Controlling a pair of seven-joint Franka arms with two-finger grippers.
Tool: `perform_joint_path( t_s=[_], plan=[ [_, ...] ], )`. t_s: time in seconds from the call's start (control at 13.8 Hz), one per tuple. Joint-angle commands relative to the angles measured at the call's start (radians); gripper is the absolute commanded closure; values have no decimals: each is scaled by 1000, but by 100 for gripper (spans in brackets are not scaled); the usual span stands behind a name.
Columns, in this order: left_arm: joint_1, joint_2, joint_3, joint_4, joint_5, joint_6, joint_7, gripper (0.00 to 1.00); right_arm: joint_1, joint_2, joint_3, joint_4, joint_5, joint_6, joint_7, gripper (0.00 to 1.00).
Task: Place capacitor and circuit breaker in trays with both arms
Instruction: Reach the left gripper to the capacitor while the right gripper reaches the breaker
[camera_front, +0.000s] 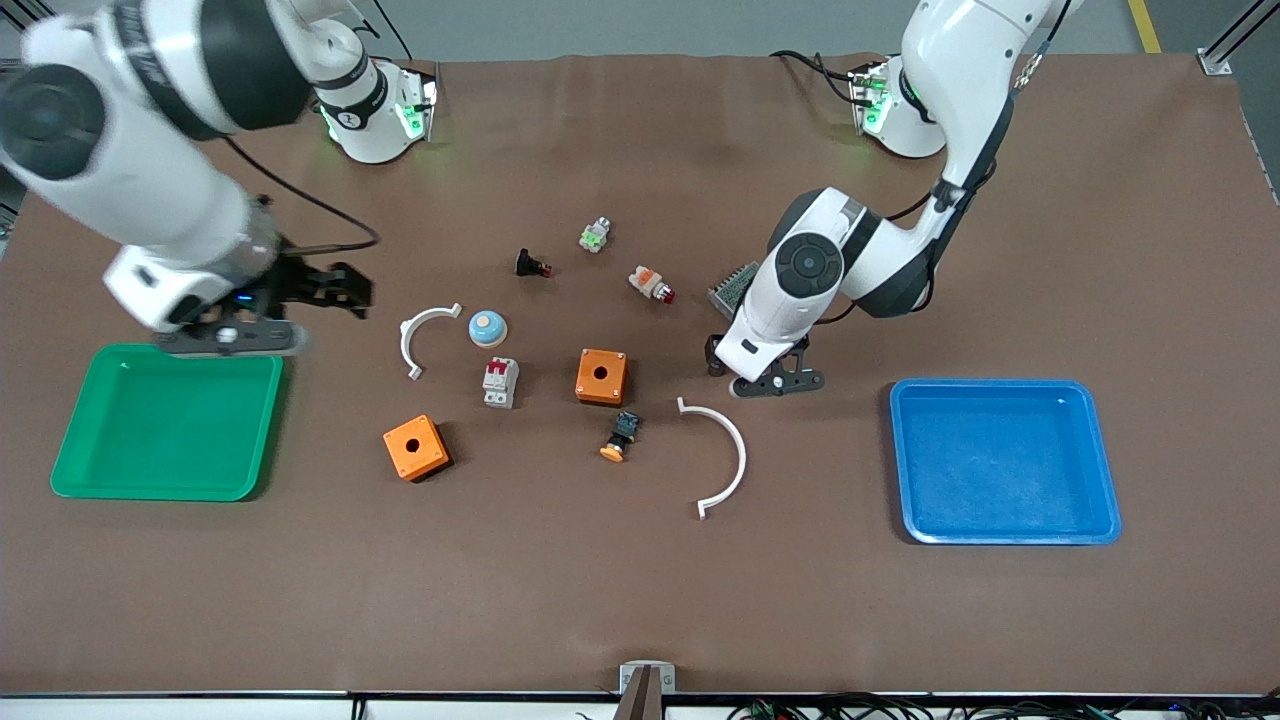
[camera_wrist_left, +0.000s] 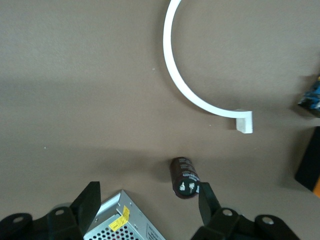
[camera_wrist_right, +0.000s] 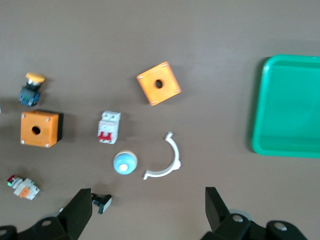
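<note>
The green tray (camera_front: 165, 425) at lower left and blue tray (camera_front: 1005, 462) at lower right hold nothing. The left gripper (camera_wrist_left: 145, 202) has its fingers wide apart by the capacitor (camera_wrist_left: 184, 177). The right gripper (camera_wrist_right: 145, 205) has its fingers apart too.

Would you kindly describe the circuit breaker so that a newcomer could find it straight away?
Start at the green tray toward the right arm's end of the table, then move toward the table's middle, past the small white arc. The circuit breaker sits beside an orange box: a white-grey block, the only item with two red levers.

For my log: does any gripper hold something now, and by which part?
Nothing is held. The left gripper is open beside the capacitor; the right gripper is open in the air.
</note>
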Motion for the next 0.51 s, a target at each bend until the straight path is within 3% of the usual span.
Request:
perform_joint_path(
  t_s=[0.0,0.22,0.44],
  plan=[
    [-17,26,-1,4,16,22,-23,20,60,65,-9,7,12,20,23,0],
    [-36,52,-1,27,14,41,-40,22,74,128,-9,-25,119,64,24,0],
    [-63,101,2,42,16,97,-63,27,119,128,-9,-138,124,182,96,0]
  ],
)
